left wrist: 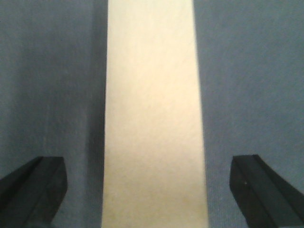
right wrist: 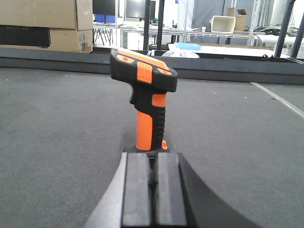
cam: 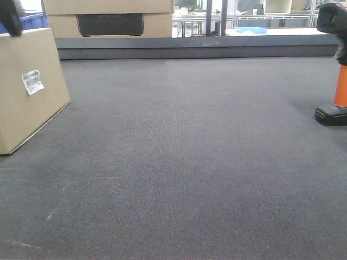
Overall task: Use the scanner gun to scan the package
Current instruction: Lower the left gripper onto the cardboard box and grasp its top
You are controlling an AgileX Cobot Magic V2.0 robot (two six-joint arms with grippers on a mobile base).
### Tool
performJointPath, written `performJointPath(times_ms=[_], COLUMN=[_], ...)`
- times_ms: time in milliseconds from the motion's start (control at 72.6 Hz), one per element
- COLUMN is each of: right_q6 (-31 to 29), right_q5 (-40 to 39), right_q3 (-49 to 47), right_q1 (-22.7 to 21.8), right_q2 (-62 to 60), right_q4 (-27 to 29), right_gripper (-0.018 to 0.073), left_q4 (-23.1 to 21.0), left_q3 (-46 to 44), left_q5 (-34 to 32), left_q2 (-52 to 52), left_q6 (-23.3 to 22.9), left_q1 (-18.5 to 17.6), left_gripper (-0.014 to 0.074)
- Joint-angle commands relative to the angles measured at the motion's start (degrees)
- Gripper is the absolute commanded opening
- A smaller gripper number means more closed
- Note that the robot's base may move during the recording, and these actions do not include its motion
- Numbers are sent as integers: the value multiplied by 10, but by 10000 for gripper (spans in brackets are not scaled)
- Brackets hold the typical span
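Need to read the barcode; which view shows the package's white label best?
Exterior front-facing: the white label on the package faces the camera. Left wrist shows only a plain tan package side; right wrist shows neither.

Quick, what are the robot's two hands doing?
Left gripper: open, straddling the package, not gripping it.
Right gripper: shut, empty, scanner gun standing ahead.

Light is even and diffuse, indoor, with a pale sheen across the middle of the dark bench [cam: 190, 162]. Beyond the scanner gun [right wrist: 148, 109], bright background patches are blown white. The left wrist view is soft and blurred; the package [left wrist: 152, 118] looks washed out, a dark shadow band along its left edge.
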Motion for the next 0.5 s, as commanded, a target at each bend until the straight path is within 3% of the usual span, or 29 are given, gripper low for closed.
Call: performJointPath(times_ms=[0,330,413,482], right_q6=[-1,-1,-1,-1], right_q5=[-9,-9,-9,-9], right_q3=[0,0,0,0], right_q1=[-2,-2,-2,-2], right_q2=[-2,-2,-2,-2], right_q4=[-3,-3,-3,-3], right_gripper=[-165,-165,-165,-165], left_q4=[0,0,0,0], left_q3=[-4,-4,-4,-4], left_q5=[15,30,27,27], left_q2=[14,37,37,37], left_q6=[-14,-14,-14,-14], left_q1=[-3,-3,-3,-3], left_gripper=[601,593,528,397])
